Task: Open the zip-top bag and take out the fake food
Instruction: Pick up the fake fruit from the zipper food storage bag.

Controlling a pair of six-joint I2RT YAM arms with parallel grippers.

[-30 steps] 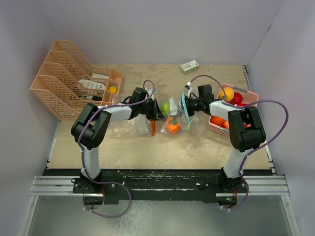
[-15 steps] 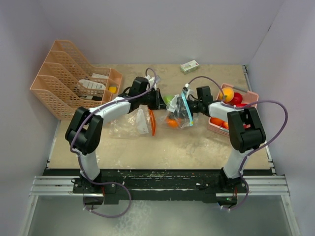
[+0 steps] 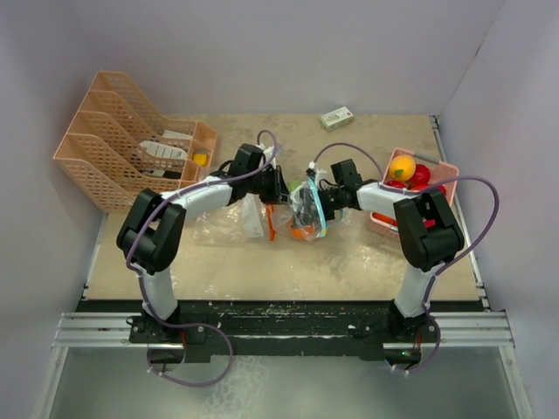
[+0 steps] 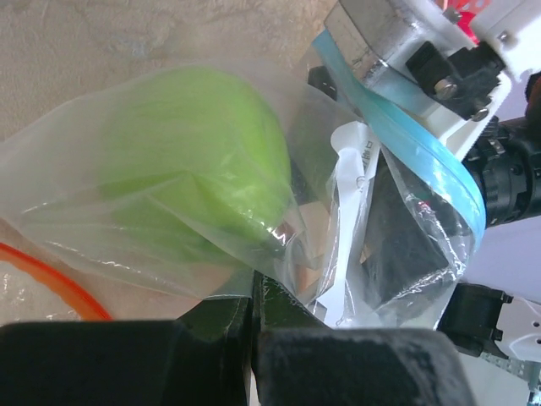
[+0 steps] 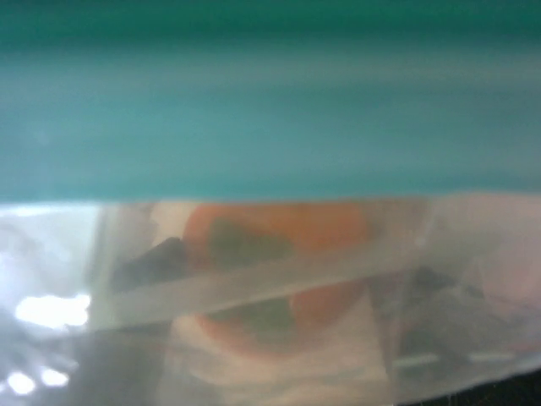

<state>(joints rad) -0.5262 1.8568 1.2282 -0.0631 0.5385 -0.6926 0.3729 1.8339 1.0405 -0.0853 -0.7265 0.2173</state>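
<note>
The clear zip-top bag [image 3: 307, 209] with a blue zip strip [image 4: 412, 159] hangs between my two grippers, just above the table. My left gripper [image 3: 281, 188] is shut on a fold of the bag's plastic [image 4: 254, 283]. A green apple [image 4: 203, 161] lies inside the bag right by it. My right gripper [image 3: 321, 199] pinches the bag's zip edge from the other side; it also shows in the left wrist view [image 4: 414, 42]. An orange fruit [image 3: 303, 230] sits low in the bag and shows blurred through the plastic in the right wrist view [image 5: 279, 271], where my own fingers are hidden.
A pink basket [image 3: 445, 170] at the right holds an orange [image 3: 402, 166] and red apples [image 3: 420, 175]. A second clear bag [image 3: 229, 223] with an orange zip strip [image 3: 272, 230] lies flat left of centre. A peach file rack [image 3: 122, 140] stands far left, a small box [image 3: 336, 117] at the back.
My right gripper has moved left toward the left gripper, and the bag has bunched up between them and dropped a little. The left gripper has risen slightly.
</note>
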